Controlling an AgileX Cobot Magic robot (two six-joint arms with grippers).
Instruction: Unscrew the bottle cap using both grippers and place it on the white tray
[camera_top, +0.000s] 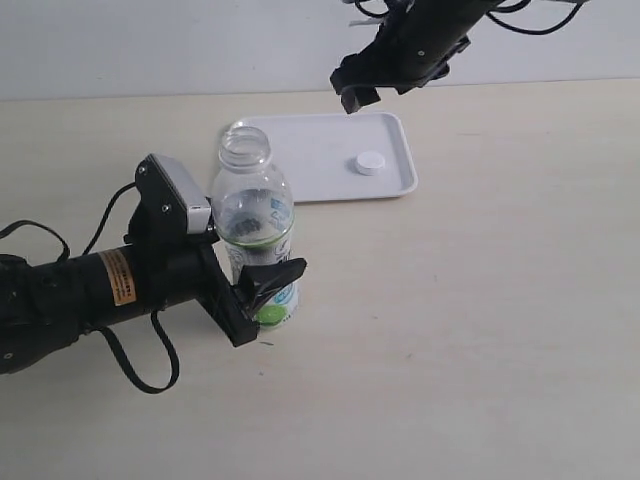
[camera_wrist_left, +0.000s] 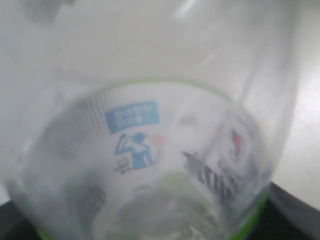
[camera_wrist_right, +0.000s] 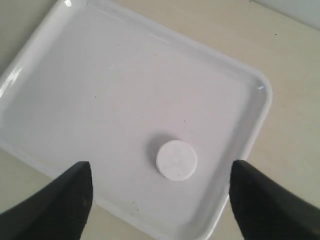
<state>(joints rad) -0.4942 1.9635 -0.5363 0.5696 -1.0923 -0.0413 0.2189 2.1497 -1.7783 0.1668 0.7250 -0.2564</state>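
The bottle cap (camera_top: 370, 162) (camera_wrist_right: 176, 160) lies flat on the white tray (camera_top: 310, 160) (camera_wrist_right: 100, 90), near its right end. The clear bottle (camera_top: 253, 225) (camera_wrist_left: 160, 150) stands upright with its neck bare, in front of the tray. My left gripper (camera_top: 262, 290) is open at the bottle's lower body around the label; its fingers do not show in the left wrist view, which the bottle fills. My right gripper (camera_top: 358, 92) (camera_wrist_right: 161, 200) hangs open above the tray with nothing between its fingers (camera_wrist_right: 65, 200), the cap below and between them.
The beige table (camera_top: 500, 330) stretches around the tray and bottle. A pale wall runs behind the table's far edge. The left arm's cables (camera_top: 140, 350) loop over the table at the front left.
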